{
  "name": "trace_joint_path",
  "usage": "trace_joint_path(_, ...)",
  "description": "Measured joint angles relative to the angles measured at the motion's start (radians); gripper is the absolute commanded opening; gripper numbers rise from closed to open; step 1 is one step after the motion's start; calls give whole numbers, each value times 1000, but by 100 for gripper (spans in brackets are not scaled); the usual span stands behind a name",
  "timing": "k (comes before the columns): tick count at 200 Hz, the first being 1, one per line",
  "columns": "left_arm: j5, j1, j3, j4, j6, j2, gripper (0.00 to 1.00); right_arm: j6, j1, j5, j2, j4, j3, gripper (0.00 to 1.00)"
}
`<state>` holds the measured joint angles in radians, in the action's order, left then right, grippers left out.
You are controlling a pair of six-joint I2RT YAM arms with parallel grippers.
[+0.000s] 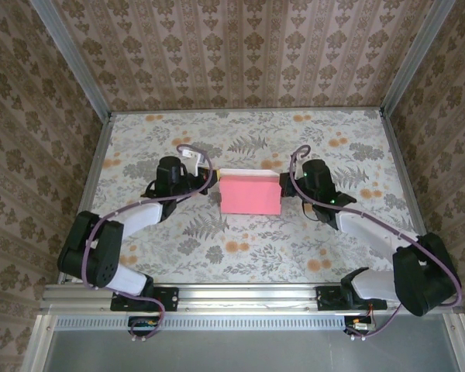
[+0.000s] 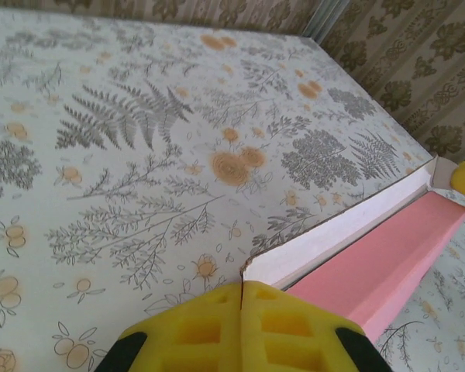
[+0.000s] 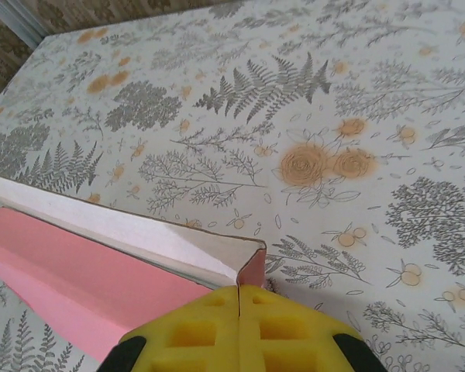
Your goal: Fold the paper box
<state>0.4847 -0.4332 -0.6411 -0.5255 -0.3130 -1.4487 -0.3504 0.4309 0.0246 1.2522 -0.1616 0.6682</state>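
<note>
Paper box (image 1: 250, 194): pink, pale wall raised; your wrist views crop it
Left fingers (image 2: 194, 329): closed, nipping its corner
Right fingers (image 3: 287, 333): closed likewise

The paper box (image 1: 250, 195) is thin matt card, pink outside and pale whitish inside, with a raw brownish cut edge. The left end effector (image 2: 241, 285) and right end effector (image 3: 239, 290) wear matt yellow pads that look like soft foam or rubber, moulded with square recesses. The surface (image 1: 294, 248) has a smooth, matt floral print; a brushed metal rail (image 1: 248, 294) runs along its near edge.
</note>
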Motion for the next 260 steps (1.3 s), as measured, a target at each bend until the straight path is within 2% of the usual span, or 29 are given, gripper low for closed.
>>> trace_joint_path(60,-125,-104,119,-108,85,103,6,3,63,-115,-87,-44,-109,8)
trace_joint_path(125,-217,-164,227,-190,109,163,7,-12,125,-187,-223,-74,-209,17)
trace_joint_path(177,-248,-190,251,-218,128,214,7,-33,132,-197,-291,-60,-220,40)
trace_joint_path(219,-259,-204,286,-232,143,231,8,-57,133,-177,-346,43,-211,61)
trace_joint_path(260,-274,-222,303,-235,164,242,8,-92,61,-48,-364,166,-142,69)
